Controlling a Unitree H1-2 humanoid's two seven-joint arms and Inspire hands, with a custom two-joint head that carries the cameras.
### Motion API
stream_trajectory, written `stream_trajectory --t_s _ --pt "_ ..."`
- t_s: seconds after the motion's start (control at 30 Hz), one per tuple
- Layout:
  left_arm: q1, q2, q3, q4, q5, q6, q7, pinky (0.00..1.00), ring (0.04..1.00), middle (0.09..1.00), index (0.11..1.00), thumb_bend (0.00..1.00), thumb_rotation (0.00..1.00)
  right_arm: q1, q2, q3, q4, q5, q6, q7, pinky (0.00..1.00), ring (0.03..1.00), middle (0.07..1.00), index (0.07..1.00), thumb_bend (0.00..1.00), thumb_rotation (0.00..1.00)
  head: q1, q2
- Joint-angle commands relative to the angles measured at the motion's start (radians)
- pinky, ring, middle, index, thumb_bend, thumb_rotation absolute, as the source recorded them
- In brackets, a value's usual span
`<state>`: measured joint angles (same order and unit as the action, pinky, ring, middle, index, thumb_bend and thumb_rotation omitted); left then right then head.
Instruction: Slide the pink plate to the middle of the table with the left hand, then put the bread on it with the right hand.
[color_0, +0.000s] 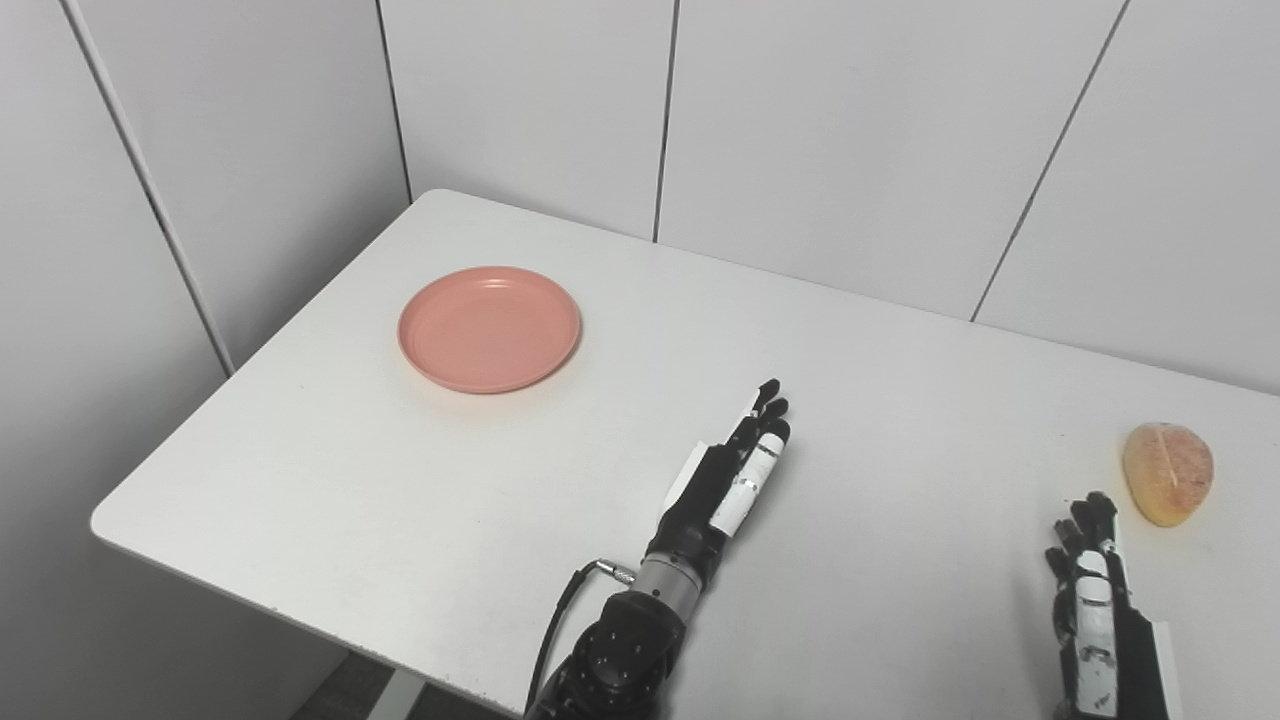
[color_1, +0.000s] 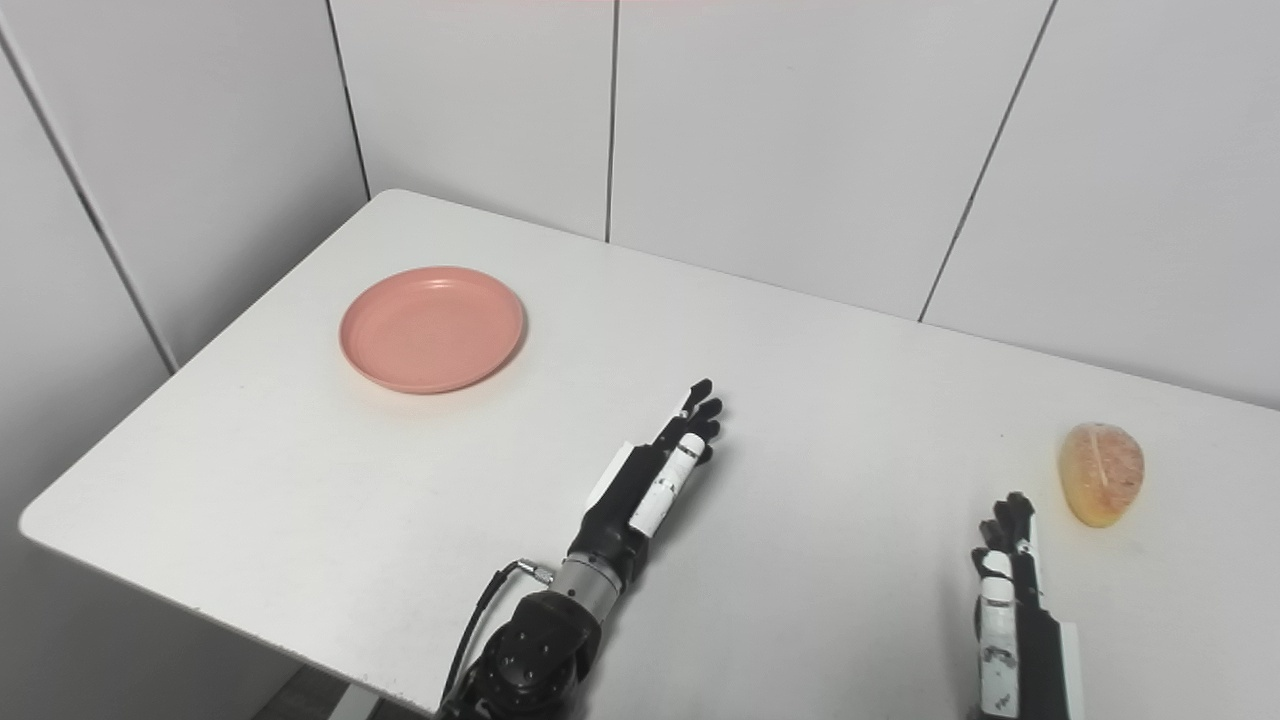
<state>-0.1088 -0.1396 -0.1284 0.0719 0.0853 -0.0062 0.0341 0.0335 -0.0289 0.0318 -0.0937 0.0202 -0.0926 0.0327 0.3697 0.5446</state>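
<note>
Looking through the left eye: pink plate (color_0: 489, 328) sits toward the table's (color_0: 400, 520) left, left hand (color_0: 735, 470) flat, fingers extended, empty, well short of it. Right eye: bread (color_1: 1101, 473) far right; right hand (color_1: 1008, 590) outstretched, empty, just short of it.

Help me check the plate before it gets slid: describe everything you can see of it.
The plate is round, salmon pink, and looks like smooth matte plastic, with a low raised rim and a flat well. It lies flat and right side up on the table's far left part, with nothing on it. Nothing touches it but the table; the left hand is apart from it, nearer the middle.
</note>
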Motion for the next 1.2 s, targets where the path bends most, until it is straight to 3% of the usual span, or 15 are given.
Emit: stream_trajectory --t_s 0.0,0.23,0.53,0.8,0.9,1.17 --pt "-0.033 -0.003 0.009 -0.068 -0.022 0.019 -0.012 0.96 0.965 0.977 0.969 0.31 1.00 0.002 -0.007 -0.010 -0.020 -0.010 0.007 -0.005 1.00 1.000 1.000 1.000 0.13 1.00 0.000 0.000" --pt "-0.088 0.049 0.052 -0.157 -0.095 0.112 -0.062 0.97 0.970 0.976 0.961 0.39 1.00 -0.003 -0.006 -0.009 -0.009 -0.006 0.006 -0.005 1.00 1.000 1.000 1.000 0.13 1.00 -0.003 -0.013" --pt "-0.159 0.093 0.107 -0.247 -0.114 0.197 -0.053 0.93 0.945 0.959 0.953 0.41 1.00 -0.008 -0.003 -0.011 0.010 0.007 -0.008 -0.002 1.00 1.000 1.000 1.000 0.14 1.00 0.003 -0.018" --pt "-0.257 0.135 0.175 -0.259 -0.151 0.215 -0.055 0.94 0.925 0.948 0.937 0.37 1.00 -0.011 -0.003 -0.012 0.018 0.014 -0.008 -0.001 1.00 1.000 1.000 1.000 0.14 1.00 0.007 -0.021" --pt "-0.286 0.167 0.189 -0.261 -0.129 0.233 -0.044 0.93 0.940 0.951 0.938 0.42 1.00 -0.013 -0.006 -0.013 0.025 0.018 -0.015 0.001 1.00 1.000 1.000 1.000 0.14 1.00 0.008 -0.023" --pt "-0.354 0.238 0.275 -0.231 -0.171 0.242 -0.038 0.93 0.942 0.945 0.935 0.42 1.00 -0.014 -0.009 -0.015 0.028 0.025 -0.010 0.003 1.00 1.000 1.000 1.000 0.15 1.00 0.014 -0.023"
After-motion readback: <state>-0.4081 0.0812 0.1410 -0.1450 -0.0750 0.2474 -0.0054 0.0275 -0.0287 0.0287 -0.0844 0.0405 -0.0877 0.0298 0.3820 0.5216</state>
